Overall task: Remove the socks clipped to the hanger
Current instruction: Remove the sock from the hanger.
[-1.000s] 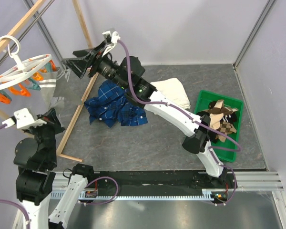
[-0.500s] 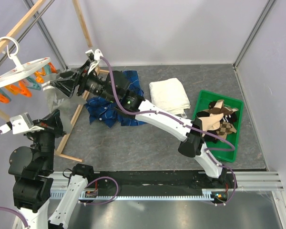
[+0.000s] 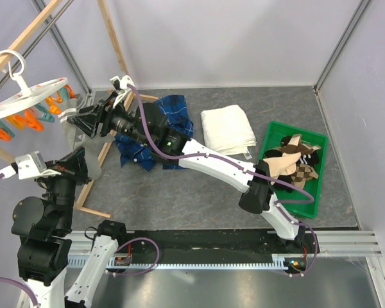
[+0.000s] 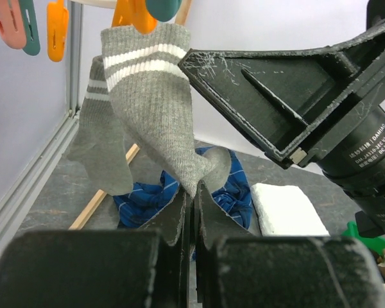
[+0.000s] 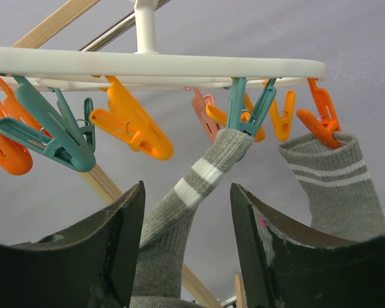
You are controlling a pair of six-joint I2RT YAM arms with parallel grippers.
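Grey sock (image 4: pixel 155 109): hangs fr teal clip (image 5: pixel 247 106) on hanger (image 5: pixel 154 61), pulled slantwise.
L gripper (image 4: pixel 194 204): clamped on sock middle.
R gripper (image 5: pixel 186 192): jaws apart, astride sock below clip.

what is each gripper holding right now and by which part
The left gripper pinches a grey striped sock by its middle, its top clipped to the hanger. The right gripper holds nothing; its jaws stand open.
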